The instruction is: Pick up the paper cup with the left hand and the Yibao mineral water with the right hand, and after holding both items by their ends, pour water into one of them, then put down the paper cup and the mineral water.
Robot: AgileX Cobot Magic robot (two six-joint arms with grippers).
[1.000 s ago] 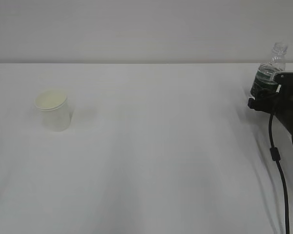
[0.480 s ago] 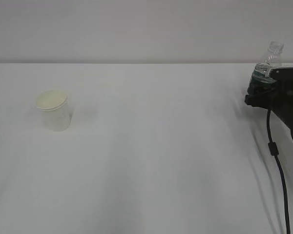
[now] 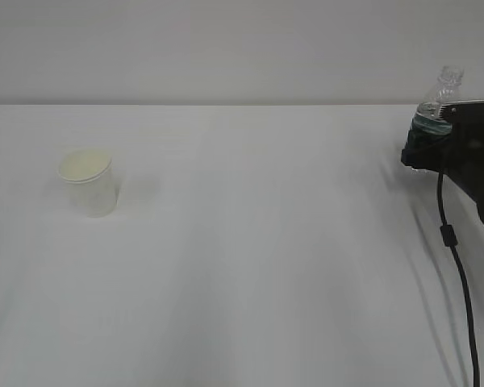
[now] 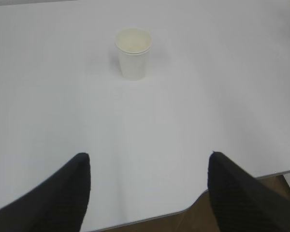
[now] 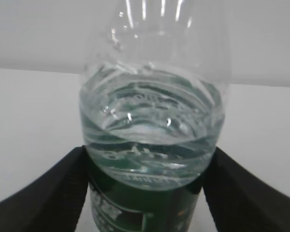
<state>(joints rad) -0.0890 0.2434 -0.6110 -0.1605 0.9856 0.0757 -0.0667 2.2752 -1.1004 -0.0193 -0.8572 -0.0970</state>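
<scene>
The paper cup [image 3: 87,181] stands upright on the white table's left side, small and white with a cream inside. In the left wrist view the paper cup [image 4: 133,53] is far ahead of my left gripper [image 4: 148,157], which is open and holds nothing. The left hand is out of the exterior view. At the far right, my right gripper [image 3: 426,143] is open around the Yibao mineral water [image 3: 440,101], whose neck leans right above the black block. Up close, the Yibao mineral water [image 5: 152,111] fills my right gripper [image 5: 149,150], with a black finger against each side at the green label and its water rippling.
The white table [image 3: 266,242] runs back to a pale wall. A black cable [image 3: 456,266] hangs from the right arm to the bottom edge. In the left wrist view the table's near edge [image 4: 183,211] lies just under the fingers, with brown floor beyond.
My right gripper has risen a little and shifted left, nudging the bottle along. The cup has not moved.
</scene>
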